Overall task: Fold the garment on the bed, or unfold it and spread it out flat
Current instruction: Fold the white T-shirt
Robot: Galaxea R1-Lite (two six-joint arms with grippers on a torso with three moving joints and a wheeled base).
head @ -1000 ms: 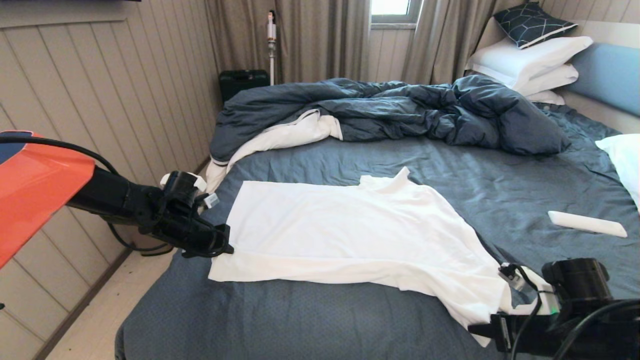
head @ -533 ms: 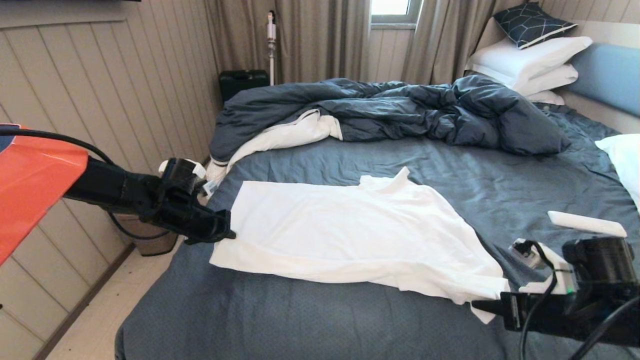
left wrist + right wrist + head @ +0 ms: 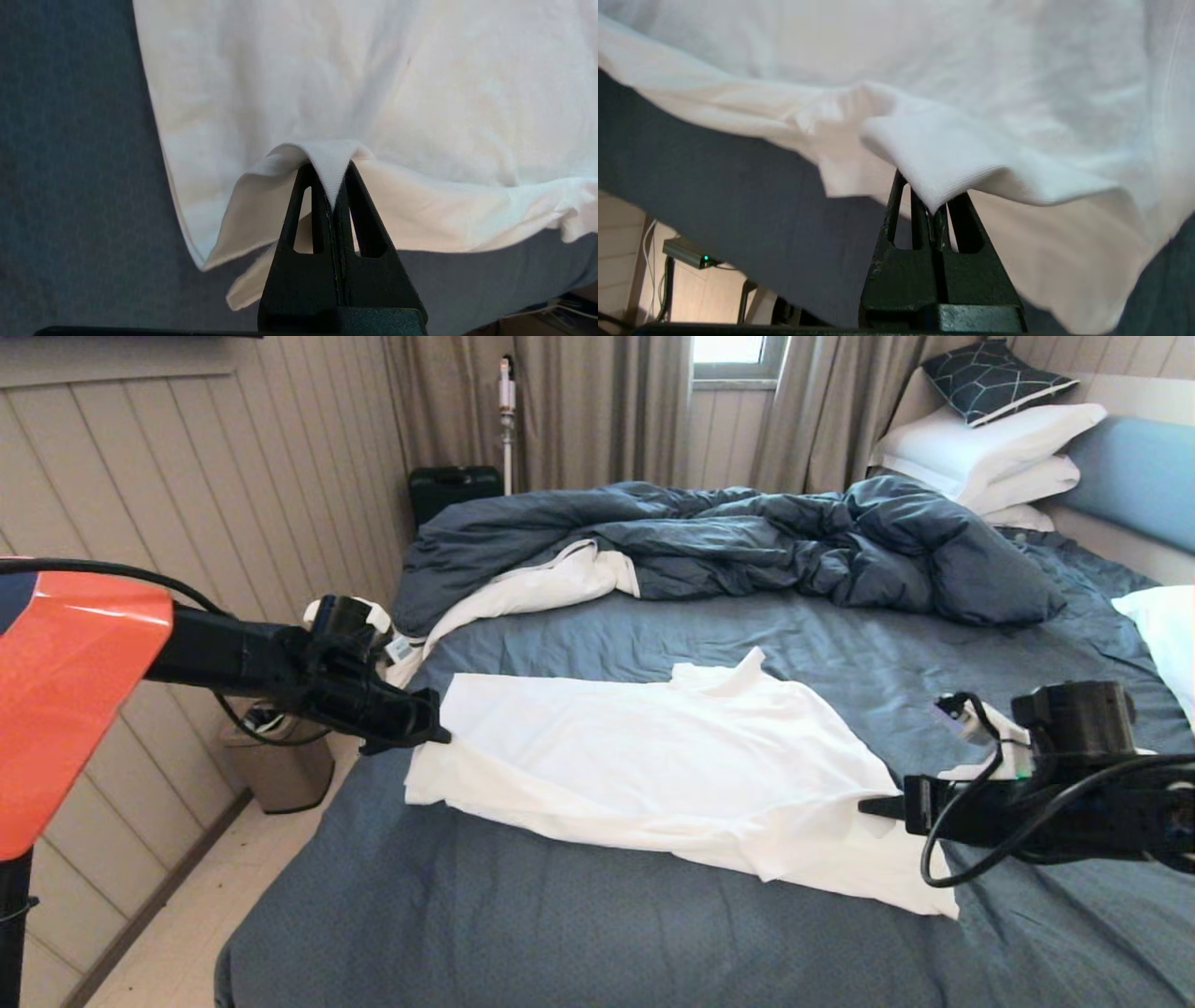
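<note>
The white garment (image 3: 653,765) lies spread across the near half of the bed (image 3: 560,933), its small neck piece pointing toward the duvet. My left gripper (image 3: 437,735) is shut on the garment's left edge (image 3: 327,161), which is lifted off the sheet. My right gripper (image 3: 873,805) is shut on the garment's right side (image 3: 934,163), also raised, with cloth hanging below it. Both near corners are pulled up and inward over the body of the garment.
A rumpled dark blue duvet (image 3: 747,541) with white lining (image 3: 541,588) fills the far half of the bed. White pillows (image 3: 990,448) are stacked at the blue headboard (image 3: 1134,476). A bin (image 3: 280,770) stands on the floor by the wall.
Both grippers have risen and moved away from the bed's near edge, carrying the garment's near edge with them. The right gripper has moved the farther, lifting the right corner off the sheet.
</note>
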